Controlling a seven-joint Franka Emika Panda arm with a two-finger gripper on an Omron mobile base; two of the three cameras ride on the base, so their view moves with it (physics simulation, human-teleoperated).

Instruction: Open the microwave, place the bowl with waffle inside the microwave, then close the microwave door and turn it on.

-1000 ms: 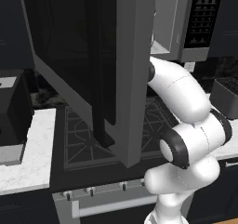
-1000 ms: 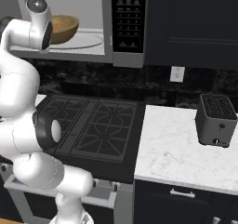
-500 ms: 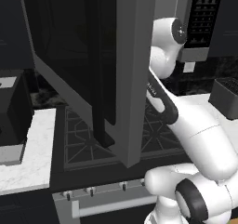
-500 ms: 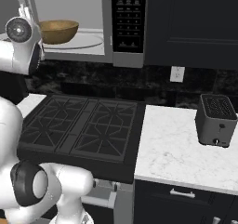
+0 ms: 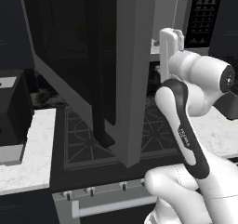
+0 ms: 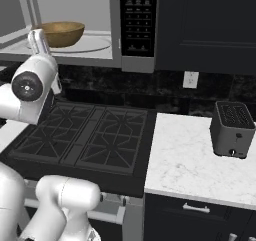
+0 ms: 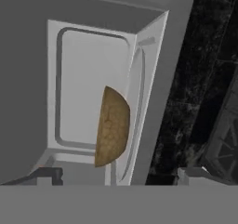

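Bowl (image 6: pixel 59 33) inside microwave (image 6: pixel 100 25), door (image 5: pixel 93 69) swung wide; jaws open, apart from bowl.

- No text, brand or number can be read anywhere except on the robot arm.
- The button panel (image 6: pixel 138 17) of the microwave (image 6: pixel 75 30) carries rows of small pale marks, too fine to make out.
- The dark band on the robot arm (image 5: pixel 186 137) bears a small pale marking that reads "FRANKA".
- The small black appliance (image 6: pixel 231 129) on the worktop (image 6: pixel 195 160) shows no legible label.
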